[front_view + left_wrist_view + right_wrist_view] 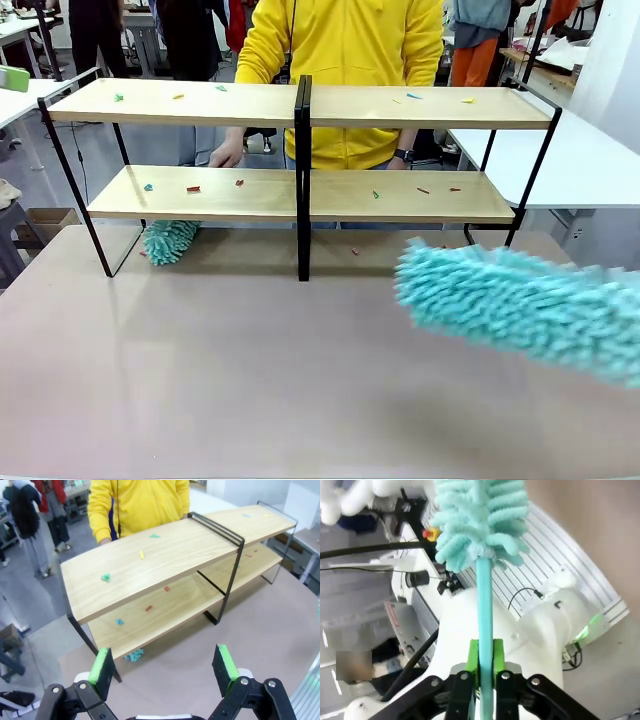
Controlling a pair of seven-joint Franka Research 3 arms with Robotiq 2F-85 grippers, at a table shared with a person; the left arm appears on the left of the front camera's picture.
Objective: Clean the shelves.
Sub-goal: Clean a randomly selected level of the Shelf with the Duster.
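**Shelves** [250, 102]: two-tier rack of light wooden boards in a thin black frame. It is set on the far half of the bench [250, 380], with a person [345, 60] in a yellow top standing just behind it. The same rack is seen at an angle in the left wrist view [165, 555].

**Scraps** [193, 188]: small coloured bits (green, orange, red, blue) are scattered along both boards, left and right of the centre upright [303, 180]. More bits are seen on the bench under the rack.

**Duster** [520, 305]: the fluffy teal head is blurred. It is held low over the bench at the front right, well apart from the shelves and touching neither board.

**Right end effector** [484, 655]: it is clamped narrowly on the duster's teal handle, and the head is seen beyond it in the right wrist view [480, 515].

**Left end effector** [165, 667]: it is spread wide, with nothing between the green pads [100, 662]. It is held above the bench, facing the left end of the rack.

**Second duster** [170, 240]: teal. It lies on the bench under the left end of the lower board.

**Progress**: the cleaning is judged to be barely begun. No swept stretch can be made out, and both boards still carry scraps along their whole length. The upper and lower boards are therefore both left to be wiped, and the stray bits on the bench are left to be cleared.
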